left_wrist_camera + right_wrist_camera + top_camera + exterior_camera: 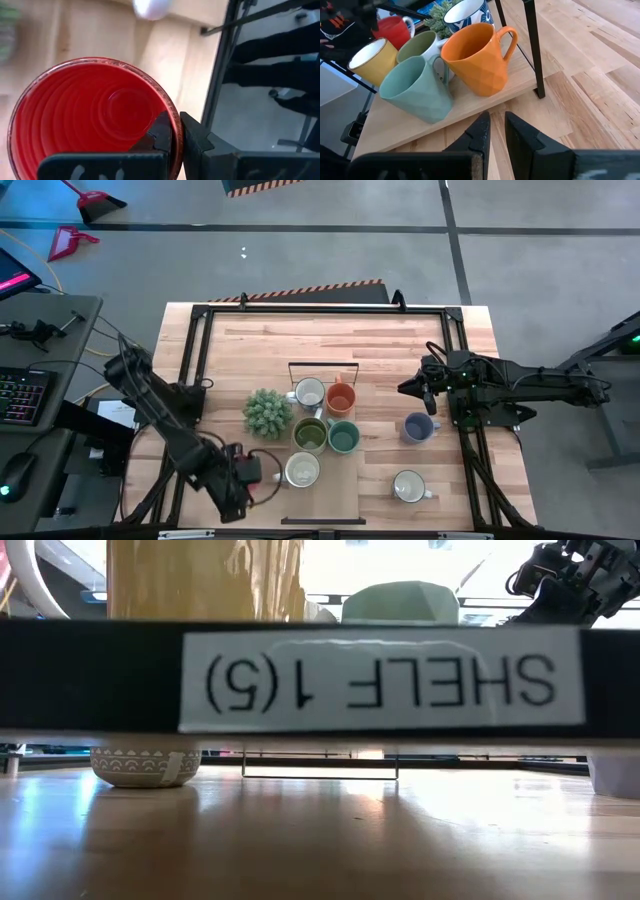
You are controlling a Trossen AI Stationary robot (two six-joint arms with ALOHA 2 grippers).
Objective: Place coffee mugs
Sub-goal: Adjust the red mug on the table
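Left wrist view showed the left hand [172, 137] pinched shut on the red mug's [90, 120] rim near the worktop's front-left corner; next, carrying it to the shelf board [340, 485].

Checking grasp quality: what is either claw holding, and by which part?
The left claw pinches the red mug by its rim wall. The right claw holds nothing.

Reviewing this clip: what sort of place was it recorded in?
Probably a robotics lab or workshop. A wooden table with a black frame stands on a grey floor marked with hazard striping; a desk with a backlit keyboard stands beside it, and a "SHELF 1(5)" label hangs in view.
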